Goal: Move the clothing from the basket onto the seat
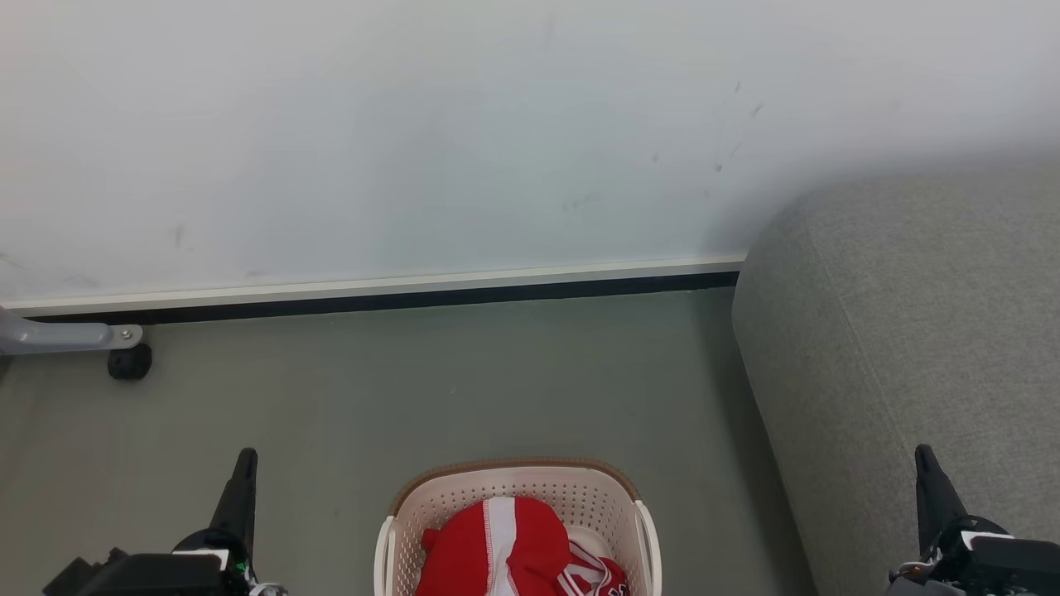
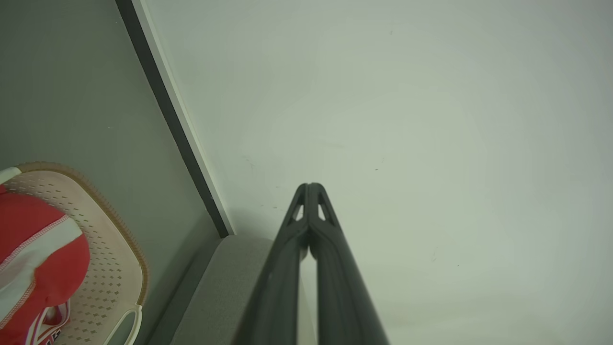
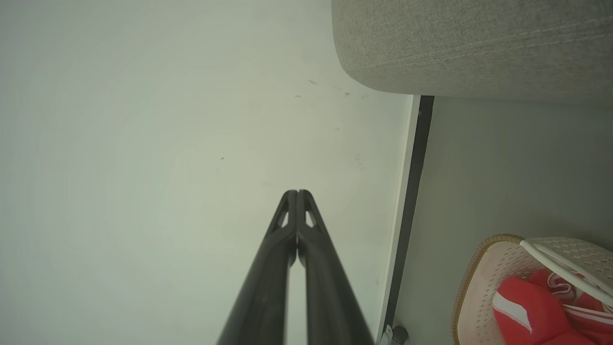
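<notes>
Red clothing (image 1: 505, 550) with white stripe trim lies heaped in the cream basket (image 1: 596, 497) on the floor at the bottom middle of the head view. The grey seat (image 1: 911, 348) rises to the basket's right. My left gripper (image 1: 246, 455) stands left of the basket, shut and empty, pointing at the wall. My right gripper (image 1: 922, 451) is shut and empty in front of the seat. In the left wrist view the left gripper (image 2: 310, 186) points at the wall, with the clothing (image 2: 33, 239) and basket (image 2: 115, 268) at lower left. The right wrist view shows the right gripper (image 3: 297, 192), basket (image 3: 479, 273), clothing (image 3: 527, 306) and seat (image 3: 479, 43).
A white wall (image 1: 497, 124) with a dark baseboard (image 1: 397, 300) runs behind. A grey metal leg with a black caster (image 1: 129, 362) stands at the far left by the wall. Grey-green floor (image 1: 497, 381) lies between the basket and the wall.
</notes>
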{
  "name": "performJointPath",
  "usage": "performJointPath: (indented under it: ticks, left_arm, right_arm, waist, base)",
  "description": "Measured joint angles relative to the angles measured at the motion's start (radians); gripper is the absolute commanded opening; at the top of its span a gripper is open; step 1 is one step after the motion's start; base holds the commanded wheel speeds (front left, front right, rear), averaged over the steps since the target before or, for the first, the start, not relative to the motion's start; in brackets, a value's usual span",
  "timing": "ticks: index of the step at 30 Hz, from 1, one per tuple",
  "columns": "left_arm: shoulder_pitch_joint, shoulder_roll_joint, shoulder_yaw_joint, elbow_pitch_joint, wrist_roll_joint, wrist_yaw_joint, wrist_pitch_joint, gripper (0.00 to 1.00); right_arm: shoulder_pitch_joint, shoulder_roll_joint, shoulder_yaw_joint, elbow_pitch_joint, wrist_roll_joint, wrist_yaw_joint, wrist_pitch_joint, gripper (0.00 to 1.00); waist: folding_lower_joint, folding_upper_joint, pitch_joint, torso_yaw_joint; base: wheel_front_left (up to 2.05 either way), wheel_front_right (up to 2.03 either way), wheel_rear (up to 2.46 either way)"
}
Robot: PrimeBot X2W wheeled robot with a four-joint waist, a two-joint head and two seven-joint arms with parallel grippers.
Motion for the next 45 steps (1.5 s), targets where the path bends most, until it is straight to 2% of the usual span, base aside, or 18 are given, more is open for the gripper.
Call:
performJointPath:
  ticks: [39,40,41,42,43,45]
  left_arm:
    - [0.0,0.0,0.0,0.0,0.0,0.0,0.0,0.0]
    - [0.002,-0.001,-0.001,0.003,0.0,0.001,0.0,1.0]
    - [0.008,-0.003,-0.002,0.014,0.0,0.002,0.0,1.0]
    - [0.016,-0.006,-0.002,0.025,0.0,0.002,0.0,0.0]
    - [0.027,-0.01,-0.004,0.034,0.0,0.002,0.0,1.0]
    - [0.047,-0.013,-0.006,0.051,0.0,0.002,-0.001,1.0]
  right_arm:
    - [0.0,0.0,0.0,0.0,0.0,0.0,0.0,0.0]
    - [0.001,0.001,0.0,0.004,0.0,0.0,0.0,1.0]
    - [0.006,0.003,0.001,0.013,0.0,-0.002,0.0,1.0]
    - [0.012,0.007,0.002,0.024,0.0,-0.002,0.0,0.0]
    - [0.023,0.011,0.003,0.035,0.0,-0.002,0.0,1.0]
    - [0.042,0.02,0.007,0.051,0.0,-0.005,-0.001,1.0]
  waist:
    - [0.0,0.0,0.0,0.0]
    - [0.0,0.0,0.0,0.0]
    - [0.0,0.0,0.0,0.0]
    - [0.0,0.0,0.0,0.0]
    - [0.0,0.0,0.0,0.0]
    - [0.0,0.0,0.0,0.0]
  base:
    - [0.0,0.0,0.0]
    - [0.0,0.0,0.0]
    - [0.0,0.0,0.0]
    - [0.0,0.0,0.0]
    - [0.0,0.0,0.0]
    - [0.0,0.0,0.0]
